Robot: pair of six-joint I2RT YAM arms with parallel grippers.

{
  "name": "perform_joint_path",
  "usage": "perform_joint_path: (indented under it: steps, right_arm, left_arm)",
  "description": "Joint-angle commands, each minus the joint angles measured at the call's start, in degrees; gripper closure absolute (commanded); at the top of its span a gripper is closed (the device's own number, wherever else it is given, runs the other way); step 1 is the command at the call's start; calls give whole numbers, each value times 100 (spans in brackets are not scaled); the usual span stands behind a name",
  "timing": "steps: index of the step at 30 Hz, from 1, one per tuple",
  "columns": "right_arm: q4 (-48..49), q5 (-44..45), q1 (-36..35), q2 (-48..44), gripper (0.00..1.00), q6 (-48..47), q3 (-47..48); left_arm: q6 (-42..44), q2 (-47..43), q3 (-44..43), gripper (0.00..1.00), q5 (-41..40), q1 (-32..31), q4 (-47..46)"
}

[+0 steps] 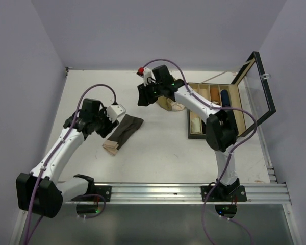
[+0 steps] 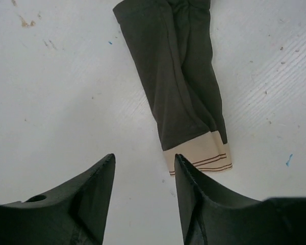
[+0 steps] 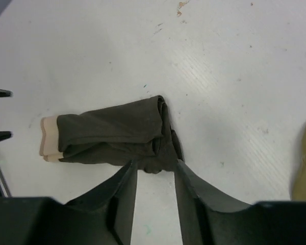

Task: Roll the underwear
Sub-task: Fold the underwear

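The dark brown underwear [image 1: 125, 130] lies folded into a long strip on the white table, its beige waistband [image 2: 199, 155] at the near end. My left gripper [image 2: 144, 164] hovers open just short of the waistband, nothing between its fingers; its right finger sits close to the band's corner. My right gripper [image 3: 155, 166] is open above the strip's bunched leg end [image 3: 160, 148], holding nothing. From above, the left gripper [image 1: 106, 127] is at the strip's left and the right gripper [image 1: 143, 97] beyond its far end. The olive-tan underwear [image 1: 171, 104] lies by the box.
A wooden compartment box [image 1: 189, 117] with a raised glass lid [image 1: 257, 87] stands at the right, holding a blue roll [image 1: 225, 97] and a white roll [image 1: 195, 124]. Walls close in the table on the left and back.
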State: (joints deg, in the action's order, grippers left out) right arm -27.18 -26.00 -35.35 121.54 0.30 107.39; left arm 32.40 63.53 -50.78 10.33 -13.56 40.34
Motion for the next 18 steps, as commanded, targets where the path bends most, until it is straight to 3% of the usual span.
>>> perform_joint_path:
  steps: [1,6,10,18]
  right_arm:
    - [371,113,55,-595,63,1004,-551]
    - [1141,-396,55,-710,73,2271,-1826]
    - [2171,-766,55,-483,76,3467,-2625]
    - [2839,-512,108,10,78,4004,-2627]
  left_arm:
    - [-428,457,-413,49,505,12,-167]
    - [-481,731,-266,49,576,-93,-132]
    - [-576,469,156,49,-3,-865,-140]
    - [-1016,783,-124,48,-418,-1008,-605]
